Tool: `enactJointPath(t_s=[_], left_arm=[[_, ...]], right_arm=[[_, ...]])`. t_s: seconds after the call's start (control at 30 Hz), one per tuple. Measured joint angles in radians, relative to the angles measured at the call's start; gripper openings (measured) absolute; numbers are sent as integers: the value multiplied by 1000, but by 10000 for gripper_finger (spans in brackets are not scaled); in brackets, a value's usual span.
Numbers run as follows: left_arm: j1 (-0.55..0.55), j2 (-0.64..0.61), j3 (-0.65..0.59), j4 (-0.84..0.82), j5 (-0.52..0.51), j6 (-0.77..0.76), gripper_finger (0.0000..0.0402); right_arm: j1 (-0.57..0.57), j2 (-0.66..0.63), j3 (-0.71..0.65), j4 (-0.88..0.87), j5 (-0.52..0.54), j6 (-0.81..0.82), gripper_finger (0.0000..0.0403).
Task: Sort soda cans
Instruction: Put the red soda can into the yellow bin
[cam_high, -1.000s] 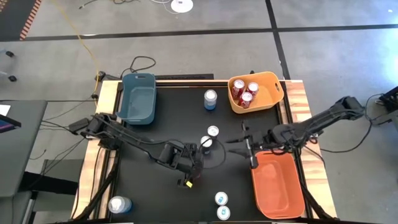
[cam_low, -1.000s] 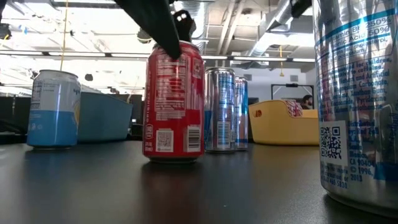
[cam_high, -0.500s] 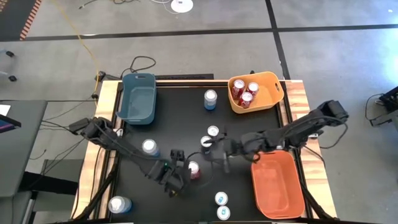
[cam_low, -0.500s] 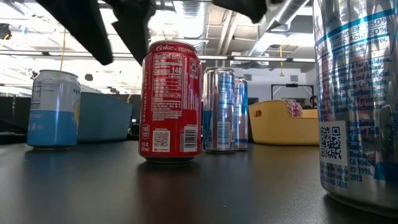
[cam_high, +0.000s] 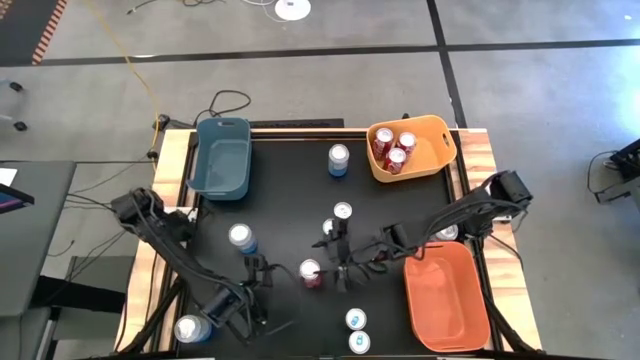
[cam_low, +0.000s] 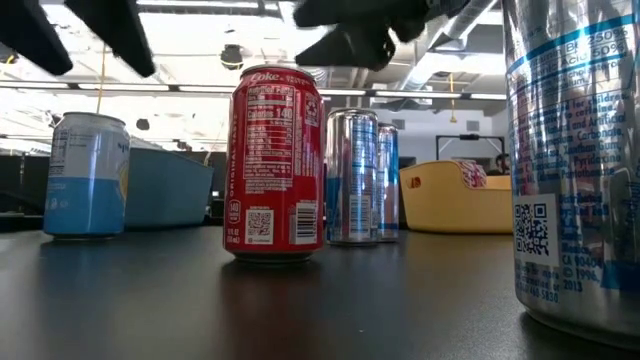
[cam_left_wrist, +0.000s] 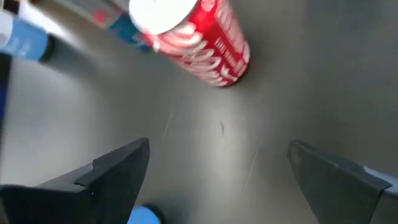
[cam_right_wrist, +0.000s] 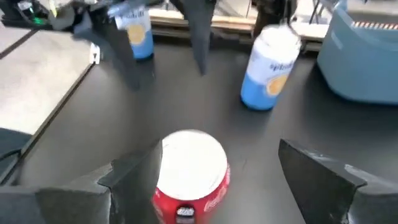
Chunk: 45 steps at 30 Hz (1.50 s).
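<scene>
A red Coca-Cola can (cam_high: 311, 272) stands upright on the black surface (cam_high: 290, 190), its long axis vertical, near the middle toward the front edge. The right gripper (cam_high: 340, 270) sits just beside it on the orange bin's (cam_high: 445, 300) side, fingers (cam_right_wrist: 314, 171) spread wide and empty, the can directly ahead between them. The left gripper (cam_high: 255, 275) is on the can's other side, a little farther off, fingers (cam_left_wrist: 115, 171) also spread and holding nothing. The right arm looks better placed to take it.

A red can (cam_right_wrist: 189, 177) stands upright between the right gripper's (cam_right_wrist: 205, 180) spread jaws; a blue can (cam_right_wrist: 268, 76) stands beyond.
</scene>
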<state>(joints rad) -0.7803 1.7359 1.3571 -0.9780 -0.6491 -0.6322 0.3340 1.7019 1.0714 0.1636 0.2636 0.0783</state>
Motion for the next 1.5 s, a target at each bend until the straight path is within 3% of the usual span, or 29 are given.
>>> enactJointPath(t_s=[0.17,0.37,0.53,0.7,1.03,1.5], left_arm=[[17,-65,-131,152,-2,-13,378],[64,-139,-324,466,45,60,378],[100,-159,-422,643,50,113,378],[139,-160,-481,776,51,162,378],[205,-160,-544,938,50,263,378],[271,-146,-547,1017,74,311,378]], right_arm=[[1,41,-1,5,-23,4,343],[6,54,0,9,-62,3,344],[8,52,-1,20,-100,4,366],[10,54,-1,30,-109,28,396],[-2,54,-1,43,-112,53,399],[-8,109,5,67,-102,63,400]])
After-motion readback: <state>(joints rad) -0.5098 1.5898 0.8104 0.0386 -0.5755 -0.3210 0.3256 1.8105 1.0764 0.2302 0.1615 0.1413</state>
